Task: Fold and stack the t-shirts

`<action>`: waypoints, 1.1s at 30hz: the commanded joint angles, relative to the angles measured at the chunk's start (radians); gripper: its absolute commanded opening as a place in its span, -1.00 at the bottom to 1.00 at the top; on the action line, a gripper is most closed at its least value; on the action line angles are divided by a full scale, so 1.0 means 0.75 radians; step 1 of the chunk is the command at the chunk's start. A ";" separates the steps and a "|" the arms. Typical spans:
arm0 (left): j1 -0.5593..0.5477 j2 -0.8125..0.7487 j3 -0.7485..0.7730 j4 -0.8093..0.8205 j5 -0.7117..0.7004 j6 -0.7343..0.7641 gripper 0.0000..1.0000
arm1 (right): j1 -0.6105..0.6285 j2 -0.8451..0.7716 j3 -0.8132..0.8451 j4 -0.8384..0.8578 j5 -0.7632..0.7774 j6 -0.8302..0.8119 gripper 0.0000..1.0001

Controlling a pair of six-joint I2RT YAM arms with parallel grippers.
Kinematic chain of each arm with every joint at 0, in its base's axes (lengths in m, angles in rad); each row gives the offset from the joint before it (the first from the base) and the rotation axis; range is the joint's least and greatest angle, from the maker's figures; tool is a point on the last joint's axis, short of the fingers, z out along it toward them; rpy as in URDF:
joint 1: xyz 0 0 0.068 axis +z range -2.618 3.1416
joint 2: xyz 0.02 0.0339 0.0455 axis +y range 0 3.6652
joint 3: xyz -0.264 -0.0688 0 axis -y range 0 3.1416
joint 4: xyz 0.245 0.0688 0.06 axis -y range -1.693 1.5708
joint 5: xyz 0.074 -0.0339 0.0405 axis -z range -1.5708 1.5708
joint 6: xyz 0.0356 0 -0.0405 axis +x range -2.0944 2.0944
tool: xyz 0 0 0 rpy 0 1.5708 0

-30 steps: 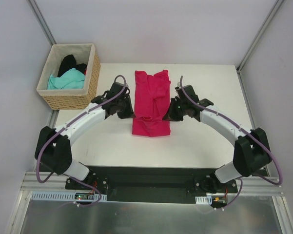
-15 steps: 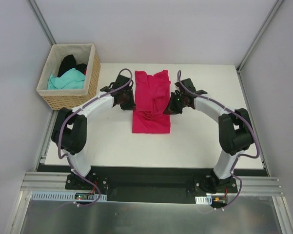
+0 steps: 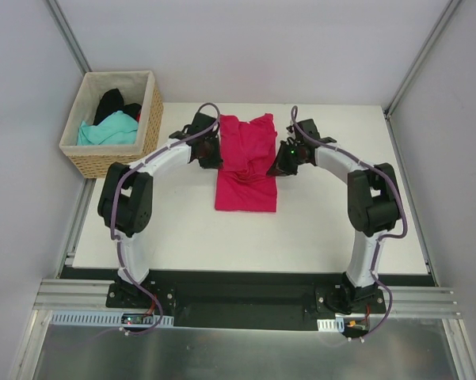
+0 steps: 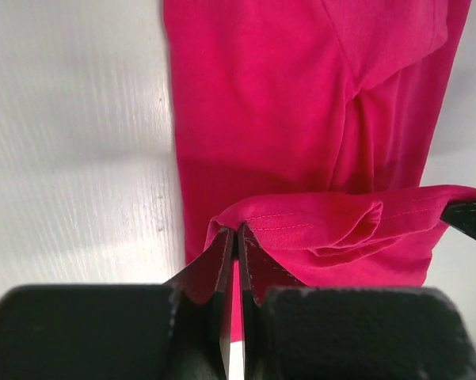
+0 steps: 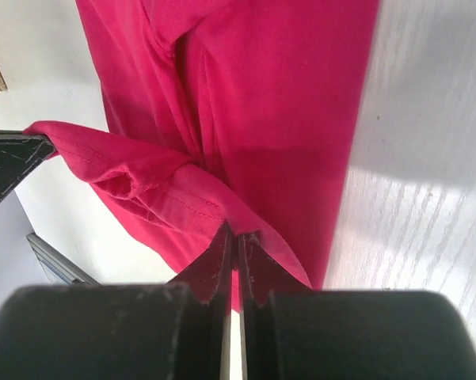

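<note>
One pink shirt (image 3: 245, 190) mid-fold, hem clamped by left gripper (image 4: 236, 231) and right gripper (image 5: 236, 231); teal shirt (image 3: 107, 131) and black shirt (image 3: 111, 101), seemingly unfolded, wait in basket (image 3: 115, 165).

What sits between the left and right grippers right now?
The pink shirt: its raised hem spans the gap, with the left gripper and right gripper each shut on one end. This is clearest in both wrist views.
</note>
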 commanded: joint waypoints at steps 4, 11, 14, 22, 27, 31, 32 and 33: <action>0.025 0.063 0.108 0.020 -0.009 0.051 -1.00 | -0.040 0.077 0.155 0.014 -0.047 -0.024 -0.99; 0.035 0.124 0.159 0.020 -0.002 0.068 -1.00 | -0.046 0.141 0.185 0.014 -0.058 -0.020 -0.99; 0.037 0.139 0.167 0.020 -0.009 0.068 -1.00 | -0.051 0.153 0.190 0.012 -0.051 -0.026 -0.99; 0.041 0.085 0.222 -0.063 -0.107 0.107 0.34 | -0.085 0.176 0.377 -0.069 -0.100 -0.085 0.44; 0.060 -0.061 0.294 -0.162 -0.156 0.160 0.80 | -0.106 0.063 0.466 -0.170 -0.107 -0.177 0.80; 0.062 -0.221 0.169 -0.168 -0.005 0.144 0.82 | -0.098 -0.102 0.230 -0.176 -0.099 -0.182 0.83; 0.062 -0.254 0.084 -0.168 0.040 0.135 0.82 | -0.092 -0.188 0.168 -0.166 -0.090 -0.180 0.82; 0.062 -0.305 0.041 -0.166 0.075 0.117 0.81 | -0.085 -0.231 0.108 -0.160 -0.072 -0.182 0.83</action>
